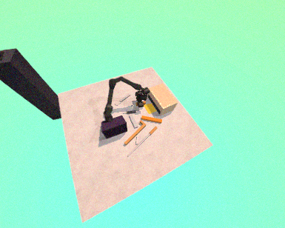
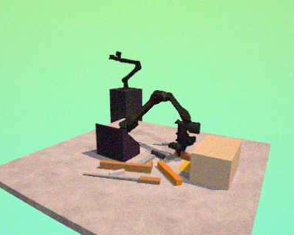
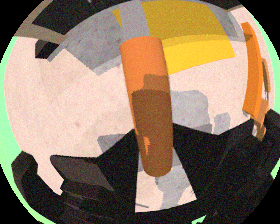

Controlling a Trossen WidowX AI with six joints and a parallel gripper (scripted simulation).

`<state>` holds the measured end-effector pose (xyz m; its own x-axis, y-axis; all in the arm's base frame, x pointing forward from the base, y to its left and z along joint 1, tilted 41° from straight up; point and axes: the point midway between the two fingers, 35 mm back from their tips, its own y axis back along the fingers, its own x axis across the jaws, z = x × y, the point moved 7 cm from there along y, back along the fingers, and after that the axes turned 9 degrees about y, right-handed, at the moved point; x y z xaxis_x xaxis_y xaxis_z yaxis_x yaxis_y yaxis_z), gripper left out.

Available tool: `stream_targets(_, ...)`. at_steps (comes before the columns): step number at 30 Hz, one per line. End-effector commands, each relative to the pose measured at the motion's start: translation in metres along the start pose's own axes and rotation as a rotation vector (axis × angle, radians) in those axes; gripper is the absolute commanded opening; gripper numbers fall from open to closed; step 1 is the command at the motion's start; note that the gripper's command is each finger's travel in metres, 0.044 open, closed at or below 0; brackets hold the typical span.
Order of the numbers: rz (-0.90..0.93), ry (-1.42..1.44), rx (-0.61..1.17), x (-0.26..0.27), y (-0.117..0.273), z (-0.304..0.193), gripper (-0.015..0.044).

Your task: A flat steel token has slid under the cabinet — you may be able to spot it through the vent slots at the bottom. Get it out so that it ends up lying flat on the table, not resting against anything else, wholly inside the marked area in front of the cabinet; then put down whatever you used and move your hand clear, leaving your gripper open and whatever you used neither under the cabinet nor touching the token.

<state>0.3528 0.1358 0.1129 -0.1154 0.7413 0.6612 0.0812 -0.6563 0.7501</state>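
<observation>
My gripper (image 1: 141, 105) (image 2: 178, 149) (image 3: 152, 129) is low over the table in front of the cabinet, shut on the orange handle of a tool. The orange handle (image 3: 145, 65) points toward the cabinet, and a flat grey blade (image 3: 134, 20) runs on from it over the left part of the yellow marked area. The tan cabinet (image 1: 163, 95) (image 2: 211, 168) stands beyond; a dark gap shows along its bottom front. The marked area (image 1: 149, 108) (image 2: 184, 166) (image 3: 203, 52) is yellow and partly in shadow. The blade's far end is hidden. I cannot make out the steel token in any view.
An orange bar (image 1: 151, 119) (image 2: 169, 173) (image 3: 252, 70) lies beside the marked area. An L-shaped orange bar (image 1: 135, 134) (image 2: 125, 166) and a thin rod with an orange handle (image 1: 153, 130) (image 2: 150, 180) lie farther off. A black-handled tool (image 2: 158, 154) lies behind; a dark box (image 1: 114, 126) (image 2: 110, 141) stands by the arm's base.
</observation>
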Motion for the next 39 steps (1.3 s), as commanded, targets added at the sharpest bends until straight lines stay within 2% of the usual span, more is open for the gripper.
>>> stream_targets(1,0.001,0.003,-0.002,-0.001,0.0,0.006,0.0)
stream_targets(39,0.001,0.004,-0.004,-0.01,0.0,0.036,0.0)
